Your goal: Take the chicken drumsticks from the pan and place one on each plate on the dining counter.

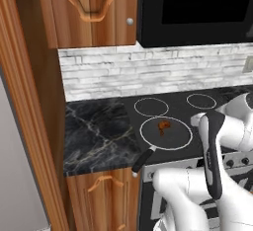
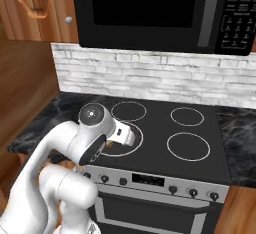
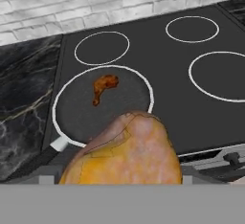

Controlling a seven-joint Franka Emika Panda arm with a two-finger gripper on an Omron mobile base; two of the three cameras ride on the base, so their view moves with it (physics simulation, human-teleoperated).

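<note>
**Golden drumstick up off the stove, dark one waiting in the pan**

In the hand view the golden-orange drumstick (image 3: 127,153) looms right at the hand, covering the fingertips, with the pan (image 3: 103,104) well below and behind it. The hand stands wide, and that width looks like a grip across the thick meaty end, not empty jaws; the pads themselves cannot be seen. In the right base view the wrist hangs over the front-left burner of the stove (image 2: 165,133).

The dark reddish-brown drumstick (image 3: 104,87) lies alone in the pan, towards its back half, bone end pointing to the pan's front; the left base view shows it too (image 1: 163,126), with the pan handle (image 1: 142,160) reaching over the marble surface (image 1: 96,134).

Each piece is probably light, stiff along the bone, slightly yielding and greasy on the skin (so prone to slipping or swivelling). The best hold is likely across the fat end, near its balance point, not the thin shank. Of 2 drumsticks, 1 remains to lift.
</note>
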